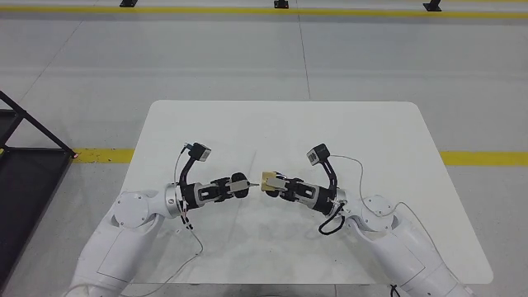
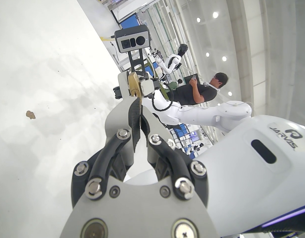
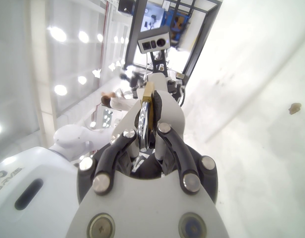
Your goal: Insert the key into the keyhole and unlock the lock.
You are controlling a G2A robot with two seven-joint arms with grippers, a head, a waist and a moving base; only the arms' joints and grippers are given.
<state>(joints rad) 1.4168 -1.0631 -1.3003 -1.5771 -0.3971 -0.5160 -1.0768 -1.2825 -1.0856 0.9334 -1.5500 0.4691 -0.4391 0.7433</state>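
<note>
You'll see the brass lock (image 3: 148, 90) held over the middle of the worktop (image 1: 371, 140), its shackle clamped in the right claw (image 3: 150, 101). The left claw (image 2: 138, 104) pinches the key (image 1: 250, 184) (barely showing between the pads), with the key's tip at the lock's face.

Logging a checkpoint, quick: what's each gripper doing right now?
Left gripper: closed on the key.
Right gripper: closed on the lock.

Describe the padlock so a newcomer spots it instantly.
Above the white table, two arms meet tip to tip. The padlock is clamped in the right claw, facing the left claw. It is the only brass block there, with a silver shackle, amid white and black robot parts.
</note>
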